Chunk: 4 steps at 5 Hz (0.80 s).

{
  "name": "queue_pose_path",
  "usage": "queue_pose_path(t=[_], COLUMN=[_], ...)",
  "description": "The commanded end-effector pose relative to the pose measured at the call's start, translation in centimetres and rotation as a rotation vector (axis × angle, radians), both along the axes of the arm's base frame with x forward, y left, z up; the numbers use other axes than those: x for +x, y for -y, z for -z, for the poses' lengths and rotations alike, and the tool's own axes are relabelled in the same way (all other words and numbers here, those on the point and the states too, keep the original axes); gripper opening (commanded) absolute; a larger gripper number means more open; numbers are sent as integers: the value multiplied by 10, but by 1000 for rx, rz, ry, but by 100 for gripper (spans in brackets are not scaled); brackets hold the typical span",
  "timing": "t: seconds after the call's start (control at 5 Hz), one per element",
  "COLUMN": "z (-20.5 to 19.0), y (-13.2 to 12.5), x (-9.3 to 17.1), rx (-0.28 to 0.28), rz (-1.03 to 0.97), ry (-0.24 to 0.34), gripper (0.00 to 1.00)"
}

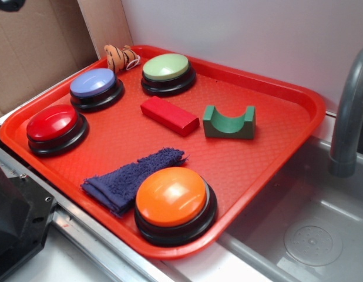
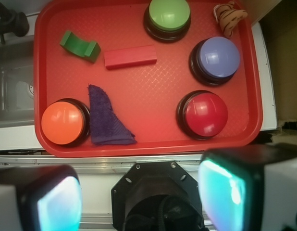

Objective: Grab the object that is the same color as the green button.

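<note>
Claw (image 2: 139, 199) fingers frame the bottom of the wrist view, spread wide with nothing between them: released and empty. It hangs high above the near edge of the large red plastic tray (image 2: 143, 91), so every item lies ahead of it.

Items, largest to smallest:

- Red plastic tray, holding all items, set beside a steel sink (image 1: 299, 229).
- Four round dome push buttons on black bases: orange (image 2: 63, 122), red (image 2: 204, 113), blue (image 2: 216, 57), and the pale green button (image 2: 168, 14) at the far rim.
- Dark blue terry cloth (image 2: 106, 118), folded, just beside the orange button.
- Red rectangular block (image 2: 129, 57).
- Small dark green arch block with a half-round notch in its top (image 2: 80, 45), the target.

Key relation: in the wrist view the green arch block lies at the far-left corner of the tray, ahead and left of the claw, just beside the red block but not touching. Its long axis runs diagonally, upper-left to lower-right. Judgement: the claw must travel forward-left, descend, and rotate to close across the short width.
</note>
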<state>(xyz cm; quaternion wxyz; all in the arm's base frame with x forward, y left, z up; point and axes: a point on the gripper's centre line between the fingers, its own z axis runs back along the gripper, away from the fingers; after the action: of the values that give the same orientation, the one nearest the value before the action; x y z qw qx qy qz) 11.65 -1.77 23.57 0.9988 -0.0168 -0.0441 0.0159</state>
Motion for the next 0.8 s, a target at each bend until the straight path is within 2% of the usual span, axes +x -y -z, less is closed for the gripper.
queue_pose_path(t=[0.0,0.4,0.6], z=[0,25,39], y=[0,19,28], x=[0,55,82], rx=[0,82,104], rz=[0,279,371], ry=[0,37,88], gripper=[100,100,100])
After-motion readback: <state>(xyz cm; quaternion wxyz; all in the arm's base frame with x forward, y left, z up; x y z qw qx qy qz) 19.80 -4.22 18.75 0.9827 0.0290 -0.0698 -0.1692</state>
